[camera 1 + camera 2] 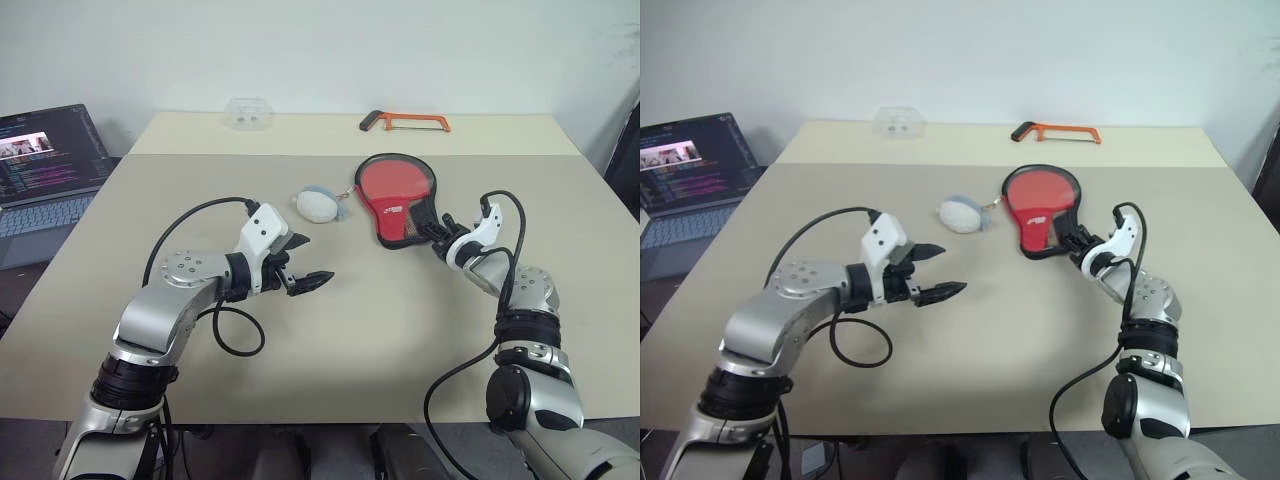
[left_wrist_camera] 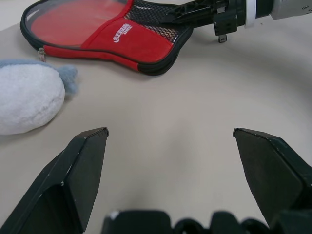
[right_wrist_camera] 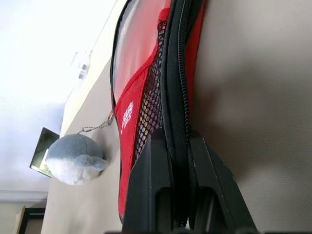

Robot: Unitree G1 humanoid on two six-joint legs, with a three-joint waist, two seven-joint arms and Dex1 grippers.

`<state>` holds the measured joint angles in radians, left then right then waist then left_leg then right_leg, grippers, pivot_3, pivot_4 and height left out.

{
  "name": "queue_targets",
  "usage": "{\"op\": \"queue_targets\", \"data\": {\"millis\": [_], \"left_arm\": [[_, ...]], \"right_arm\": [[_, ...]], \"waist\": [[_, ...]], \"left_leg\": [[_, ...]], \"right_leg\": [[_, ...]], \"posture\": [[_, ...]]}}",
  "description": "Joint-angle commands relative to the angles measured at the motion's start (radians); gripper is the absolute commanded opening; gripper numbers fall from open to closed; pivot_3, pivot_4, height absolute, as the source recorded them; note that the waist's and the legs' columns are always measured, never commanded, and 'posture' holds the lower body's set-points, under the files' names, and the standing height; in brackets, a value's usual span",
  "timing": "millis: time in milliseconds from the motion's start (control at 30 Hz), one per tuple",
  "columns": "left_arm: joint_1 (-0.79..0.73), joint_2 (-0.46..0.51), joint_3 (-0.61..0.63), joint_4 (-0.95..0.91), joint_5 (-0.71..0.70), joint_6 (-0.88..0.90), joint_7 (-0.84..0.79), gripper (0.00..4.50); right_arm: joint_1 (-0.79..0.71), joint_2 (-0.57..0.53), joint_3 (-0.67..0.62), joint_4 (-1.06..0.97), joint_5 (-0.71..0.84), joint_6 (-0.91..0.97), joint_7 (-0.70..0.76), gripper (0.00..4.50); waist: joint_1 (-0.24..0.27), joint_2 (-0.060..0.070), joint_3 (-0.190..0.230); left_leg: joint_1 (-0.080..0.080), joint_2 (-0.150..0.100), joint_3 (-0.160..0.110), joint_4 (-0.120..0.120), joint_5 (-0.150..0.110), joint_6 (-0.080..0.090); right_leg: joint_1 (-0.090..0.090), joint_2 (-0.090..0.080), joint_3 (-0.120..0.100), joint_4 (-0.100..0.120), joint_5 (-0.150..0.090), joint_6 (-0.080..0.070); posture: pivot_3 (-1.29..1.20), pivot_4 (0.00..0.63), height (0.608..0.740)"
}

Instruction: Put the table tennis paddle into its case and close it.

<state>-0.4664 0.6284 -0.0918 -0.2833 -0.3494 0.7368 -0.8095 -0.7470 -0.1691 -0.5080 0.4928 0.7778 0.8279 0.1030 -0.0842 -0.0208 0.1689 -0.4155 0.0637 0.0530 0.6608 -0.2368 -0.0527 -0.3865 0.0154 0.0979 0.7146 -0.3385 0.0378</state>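
Pinching the narrow handle end of the red, paddle-shaped zip case (image 1: 396, 199), with its clear window, black mesh pocket and white logo, the robot's right gripper (image 1: 437, 232) has its two black fingers clamped on the case's black zippered edge, a grip the right wrist view shows squarely. The case lies flat on the beige table (image 1: 330, 330) at about one o'clock from the table's centre, its round end pointing toward twelve and its handle end toward five, where the right arm reaches it. Red shows through the window; whether that is the table tennis paddle already inside or only the case's lining cannot be told, and no separate paddle lies on the table. The left gripper (image 1: 302, 262) hovers at about nine o'clock from the case, well apart from it, with its fingers spread wide and nothing between them, seemingly waiting to steady the pouch or work the zip. A soft white-and-blue plush keychain (image 1: 320, 204) sits just beside the case's round end at its nine o'clock side. At the far edge rest an orange-framed hacksaw (image 1: 405, 122) and a small clear plastic box (image 1: 249, 113); an open laptop (image 1: 45, 165) stands off the table at ten o'clock.
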Motion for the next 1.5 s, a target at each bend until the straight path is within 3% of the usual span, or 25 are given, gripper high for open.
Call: {"op": "queue_targets", "data": {"millis": [33,467,600,867,1133,1500], "left_arm": [[-0.023,0.006,0.003,-0.02,0.004,-0.014,0.004,4.5],[-0.056,0.01,-0.027,0.034,0.01,-0.04,-0.03,4.5],[-0.056,0.013,-0.04,0.046,0.012,-0.046,-0.05,4.5],[-0.058,0.015,-0.049,0.052,0.018,-0.05,-0.077,4.5],[-0.055,0.021,-0.049,0.053,0.022,-0.055,-0.094,4.5],[-0.044,0.043,-0.044,0.041,0.018,-0.056,-0.111,4.5]], "right_arm": [[0.02,-0.003,0.022,-0.059,0.018,0.095,-0.018,0.03],[0.344,0.012,0.066,-0.622,0.228,0.642,-0.086,0.03],[0.512,0.015,0.076,-0.811,0.311,0.779,-0.081,0.03],[0.727,-0.072,0.143,-0.963,0.473,0.787,-0.075,0.03],[0.806,-0.142,0.186,-1.005,0.6,0.764,-0.102,0.03],[0.923,-0.305,0.34,-1.028,0.818,0.6,-0.177,0.03]], "waist": [[0.0,0.0,0.0],[0.003,-0.001,-0.001],[0.012,-0.003,-0.002],[0.023,-0.009,-0.006],[0.027,-0.01,-0.007],[0.027,-0.011,-0.007]], "left_leg": [[0.0,0.0,0.0,0.0,0.0,0.0],[-0.002,0.001,-0.001,-0.013,-0.002,-0.002],[-0.003,0.002,-0.003,-0.017,-0.002,-0.002],[-0.005,0.001,-0.004,-0.017,-0.002,-0.002],[-0.004,0.0,-0.006,-0.017,-0.002,-0.002],[-0.005,0.0,-0.007,-0.016,-0.002,-0.002]], "right_leg": [[0.0,0.0,0.0,0.0,0.0,0.0],[-0.002,0.0,0.0,-0.011,-0.001,0.0],[-0.001,0.001,-0.001,-0.017,-0.001,-0.001],[-0.001,0.001,-0.001,-0.019,-0.002,0.0],[0.0,0.001,-0.001,-0.019,-0.002,0.0],[0.0,0.001,-0.002,-0.019,-0.002,0.0]], "posture": [[0.0,0.15,0.74],[0.0,0.15,0.74],[0.0,0.15,0.74],[0.0,0.15,0.74],[0.0,0.15,0.74],[0.0,0.15,0.74]]}}
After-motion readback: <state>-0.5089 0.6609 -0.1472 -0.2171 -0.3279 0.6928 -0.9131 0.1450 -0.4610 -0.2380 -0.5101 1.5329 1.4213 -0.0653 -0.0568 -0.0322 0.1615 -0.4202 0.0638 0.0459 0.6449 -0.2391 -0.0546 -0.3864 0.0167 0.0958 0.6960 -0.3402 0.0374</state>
